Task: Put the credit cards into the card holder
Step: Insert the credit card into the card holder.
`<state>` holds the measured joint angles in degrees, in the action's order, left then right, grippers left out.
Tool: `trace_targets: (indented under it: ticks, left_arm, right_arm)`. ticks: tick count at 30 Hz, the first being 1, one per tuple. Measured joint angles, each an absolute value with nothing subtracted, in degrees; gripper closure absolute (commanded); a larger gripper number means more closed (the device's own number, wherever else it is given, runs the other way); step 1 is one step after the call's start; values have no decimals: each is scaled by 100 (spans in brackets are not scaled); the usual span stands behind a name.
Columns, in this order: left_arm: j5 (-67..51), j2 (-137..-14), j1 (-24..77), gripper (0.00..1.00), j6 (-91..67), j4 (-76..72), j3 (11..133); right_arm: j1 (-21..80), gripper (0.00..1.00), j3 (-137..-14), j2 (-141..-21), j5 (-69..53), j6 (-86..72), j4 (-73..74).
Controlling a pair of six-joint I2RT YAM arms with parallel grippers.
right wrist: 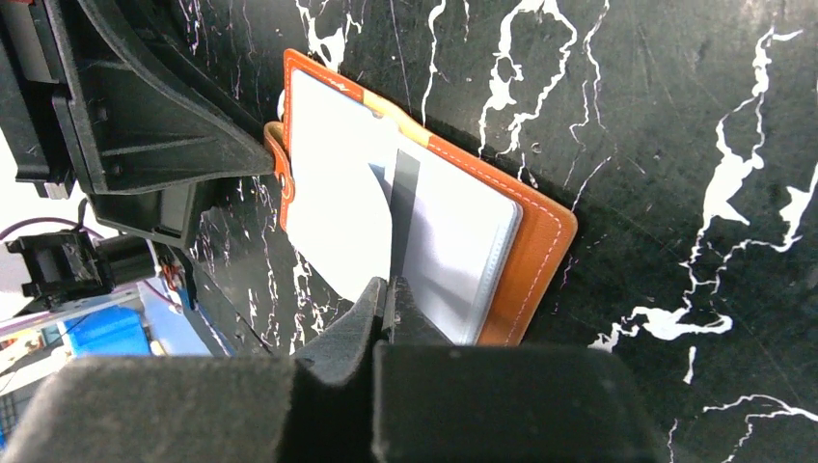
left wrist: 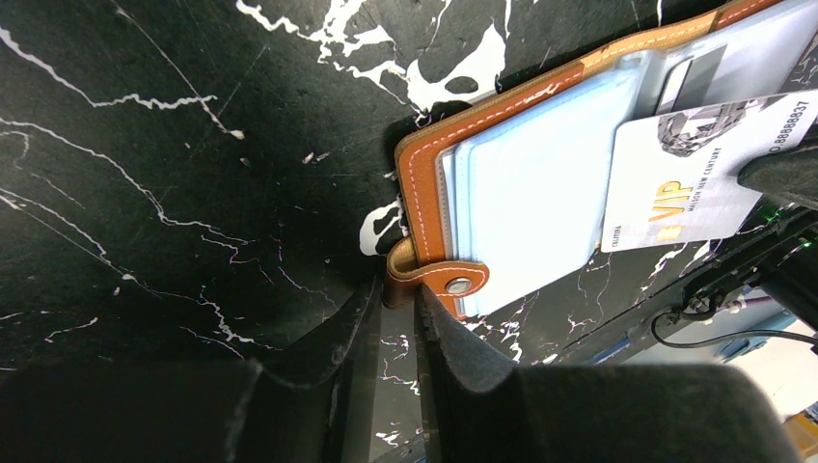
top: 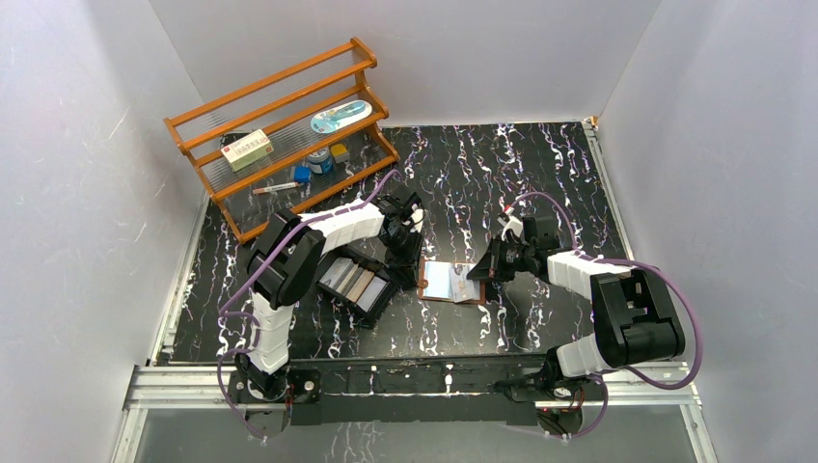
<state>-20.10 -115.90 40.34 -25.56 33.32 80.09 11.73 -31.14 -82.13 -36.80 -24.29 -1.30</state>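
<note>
Top external view is showing the brown leather card holder (top: 451, 282) lying open and flat near the middle of the black, white-veined marble-pattern bench (top: 540, 174). Its long axis is running roughly from 9 to 3 o'clock, and its pale clear-sleeved pockets are facing up.

At its 9 o'clock edge the left fingers (left wrist: 422, 307) are standing only narrowly parted. They are pinching the fold of the holder's strap, the one carrying the small metal snap stud (left wrist: 458, 285).

From the 3 o'clock side the right fingers (right wrist: 389, 289) are pressing fully together on one edge of a white rectangular card with gold VIP lettering (left wrist: 685, 183). This card's long axis is lying across the holder's, with its free long edge facing 9 o'clock and overlapping the clear sleeves. Whether that edge is sitting inside a pocket I cannot tell. In the right wrist view the card is showing a broad, glare-white face, tilting up from the pockets toward the fingers.

Just beside the holder at 9 o'clock, a shallow black rectangular tray (top: 378, 311) is holding silver and tan flat cards (top: 352, 282), with the left arm reaching over it. Well apart at 11 o'clock, an orange-brown wooden slatted rack (top: 280, 92) is standing against the back wall.
</note>
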Motion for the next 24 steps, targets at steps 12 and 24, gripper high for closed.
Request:
trace_targets:
  ticks: [12, 24]
  left_arm:
    - [-2010, -11590, 4034, 81, -2561, 3332, 8009]
    - [-2016, -11590, 4047, 81, -2576, 3328, 8012]
  right_arm:
    - [1164, 100, -3116, -8455, -3887, -2698, -521]
    - [1164, 100, -2840, -8475, -3876, -3109, -1203]
